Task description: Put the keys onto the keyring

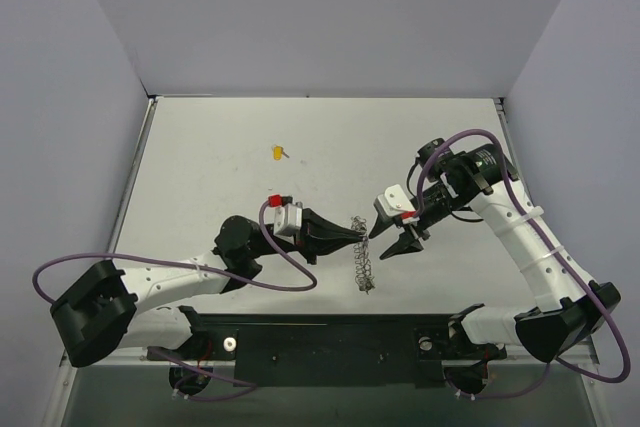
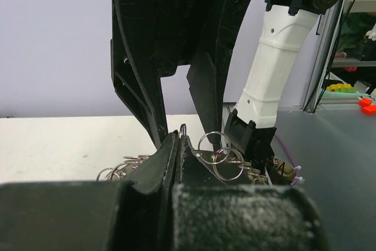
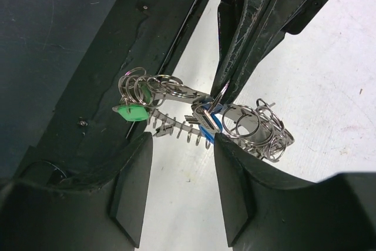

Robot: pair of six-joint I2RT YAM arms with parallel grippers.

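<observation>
At table centre, my left gripper clamps the keyring, which is stiff, light and jangly. My right gripper, jaws parted and empty, stands at its 3 o'clock. Best hold: the blue key, by its stiff plastic head.

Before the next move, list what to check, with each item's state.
1. Left gripper shut on keyring: ok.
2. Right gripper open, holding nothing: ok.
3. Blue key at the right gripper's opening: ok, close to one finger.
4. Green key threaded on keyring: ok; it sits among the rings.
5. Yellow key on keyring: not ok; it lies alone on the table.
</observation>
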